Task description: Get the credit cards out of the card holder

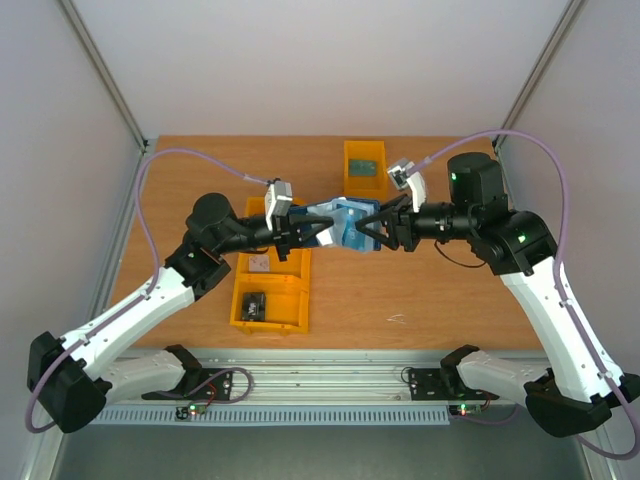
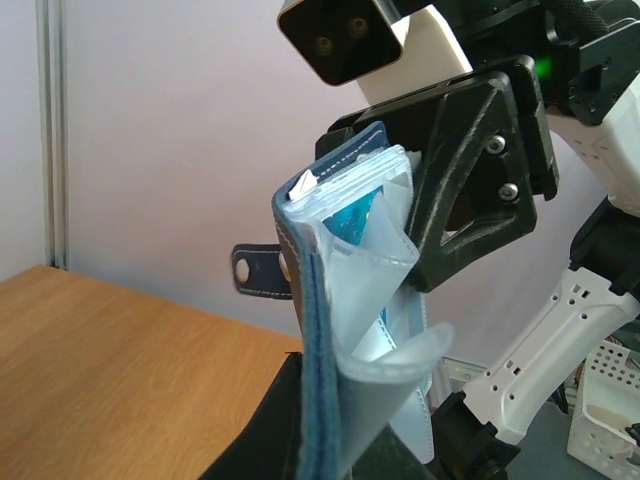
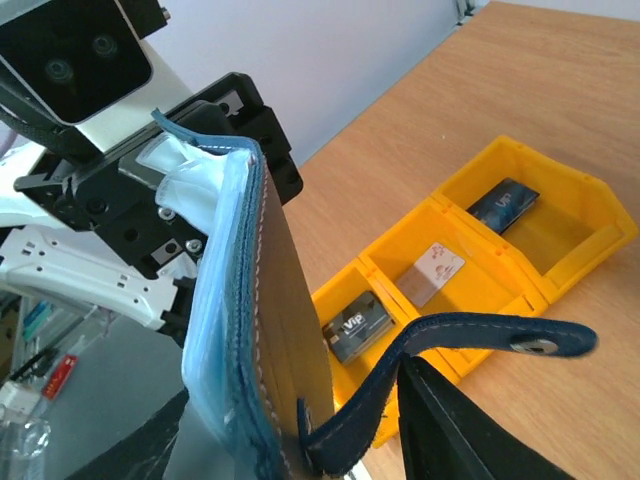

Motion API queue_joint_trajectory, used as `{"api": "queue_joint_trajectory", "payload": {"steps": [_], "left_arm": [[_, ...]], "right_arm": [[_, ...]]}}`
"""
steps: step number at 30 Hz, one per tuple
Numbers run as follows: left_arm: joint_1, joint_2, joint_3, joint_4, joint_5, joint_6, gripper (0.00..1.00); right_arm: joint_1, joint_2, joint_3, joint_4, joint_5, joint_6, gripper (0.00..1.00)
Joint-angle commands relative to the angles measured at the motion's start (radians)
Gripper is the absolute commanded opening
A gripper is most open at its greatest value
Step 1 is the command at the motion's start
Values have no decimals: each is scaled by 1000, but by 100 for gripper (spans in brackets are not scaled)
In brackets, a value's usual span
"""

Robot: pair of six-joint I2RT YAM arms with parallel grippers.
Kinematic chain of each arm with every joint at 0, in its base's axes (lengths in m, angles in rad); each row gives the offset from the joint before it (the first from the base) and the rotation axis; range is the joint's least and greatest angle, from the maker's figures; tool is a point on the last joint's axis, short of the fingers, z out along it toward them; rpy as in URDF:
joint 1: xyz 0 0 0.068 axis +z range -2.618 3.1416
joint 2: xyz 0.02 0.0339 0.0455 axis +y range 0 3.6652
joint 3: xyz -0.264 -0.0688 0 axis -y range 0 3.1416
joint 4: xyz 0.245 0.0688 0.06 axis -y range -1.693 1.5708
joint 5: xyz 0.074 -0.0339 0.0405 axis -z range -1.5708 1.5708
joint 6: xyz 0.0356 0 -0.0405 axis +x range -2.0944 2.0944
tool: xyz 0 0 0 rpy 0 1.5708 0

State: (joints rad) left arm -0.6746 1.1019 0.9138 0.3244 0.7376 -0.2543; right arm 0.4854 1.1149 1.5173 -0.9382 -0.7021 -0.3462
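Top external view: at frame centre we hold the navy-blue bifold card holder aloft; left gripper clamps its edge, right gripper is at its other side, whether gripping or not unclear. We should pinch one teal card, pulling straight.

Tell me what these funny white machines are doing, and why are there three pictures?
They are two robot arms mounted on a metal frame in front of a wooden table. One picture looks down from above; the other two come from little cameras on each arm's wrist, so everything looks close up.

In the middle, held up in the air between the arms, is a blue card holder, like a small wallet. The left hand is pinched shut on one side of it. The right hand is at the other side; I cannot tell whether it is gripping.

On the table are yellow bins with a few cards lying inside, and another yellow bin farther back.
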Motion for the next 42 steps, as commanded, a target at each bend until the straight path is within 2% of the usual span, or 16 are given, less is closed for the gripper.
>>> {"api": "queue_joint_trajectory", "payload": {"steps": [1, 3, 4, 8, 11, 14, 16, 18, 20, 22, 26, 28, 31, 34, 39, 42], "left_arm": [[5, -29, -10, 43, 19, -2, 0], [6, -31, -13, 44, 19, -2, 0], [6, -31, -13, 44, 18, -2, 0], [6, -33, -10, 47, 9, -12, 0], [6, -40, -16, 10, -107, -22, 2], [5, -40, -25, -74, -415, 16, 34], [5, -32, -29, -122, -620, 64, 45], [7, -22, -39, -136, -728, 136, 47], [7, -21, -49, -133, -721, 212, 50], [6, -31, -54, -117, -624, 217, 52], [-10, -40, -62, -14, -246, 187, 47], [-24, -27, -57, 19, -126, 159, 44], [-35, 6, -39, 19, -118, 23, 35], [-36, 21, -49, 0, -135, -12, 27], [-17, 8, -78, -62, -200, 2, 26], [11, 2, -80, -76, -182, -12, 28]], "right_arm": [[-7, -16, -5, -11, -41, 6, 43], [-8, -10, -14, 2, -55, 21, 41], [-7, -7, -20, 9, -60, 28, 35], [-7, -3, -52, 75, -76, 69, 3], [-8, 0, -48, 70, -14, 83, 1], [-7, 13, -24, -3, 167, 96, 1], [-7, 51, 12, -95, 353, 140, 1], [-5, 97, 42, -183, 525, 208, 1], [31, 139, 65, -253, 679, 256, 1], [96, 172, 87, -280, 860, 276, 1], [208, 242, 149, -291, 991, 281, 1], [246, 290, 190, -296, 987, 268, 1], [263, 329, 222, -256, 882, 246, 1], [261, 301, 192, -152, 758, 226, 1], [242, 222, 134, -23, 519, 162, 1], [214, 182, 96, 34, 373, 121, 1]]}}
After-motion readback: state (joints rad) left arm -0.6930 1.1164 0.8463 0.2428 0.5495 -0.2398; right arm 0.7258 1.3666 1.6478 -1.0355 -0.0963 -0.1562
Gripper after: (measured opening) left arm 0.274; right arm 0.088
